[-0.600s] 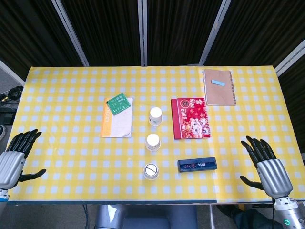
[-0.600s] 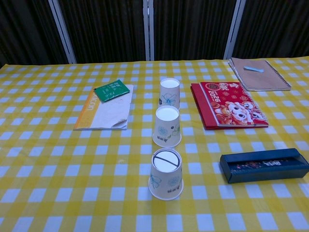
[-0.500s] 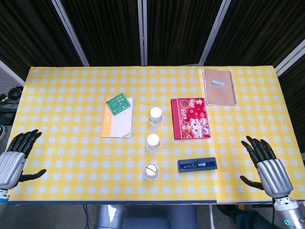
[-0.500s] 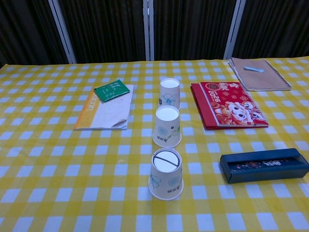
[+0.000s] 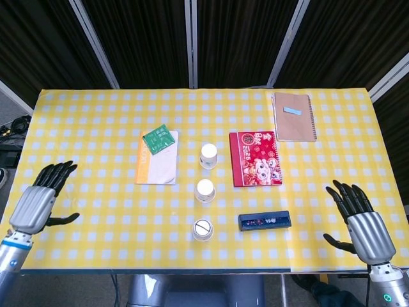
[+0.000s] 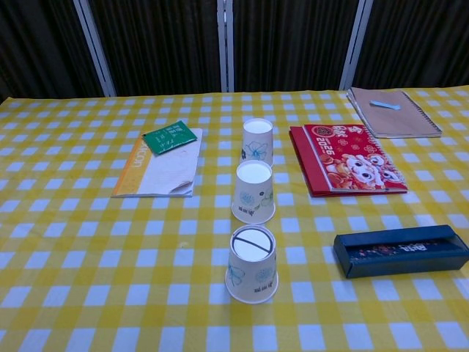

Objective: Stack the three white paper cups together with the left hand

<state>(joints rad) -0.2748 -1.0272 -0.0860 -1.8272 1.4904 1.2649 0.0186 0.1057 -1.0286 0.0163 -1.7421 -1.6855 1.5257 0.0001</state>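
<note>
Three paper cups [image 6: 254, 191] stand upside down in a row, apart from one another, at the middle of the table [image 5: 96, 121], while the left hand [image 5: 39, 203] and right hand [image 5: 359, 220] hover with fingers spread near its front corners.

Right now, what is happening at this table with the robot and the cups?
Nothing is being handled at this moment. Three white paper cups stand upside down in a row on the yellow checked table: the far cup, the middle cup and the near cup, each apart from the others. The left hand is open over the table's left edge, far from the cups. The right hand is open at the right edge. No cup is stacked.
</note>
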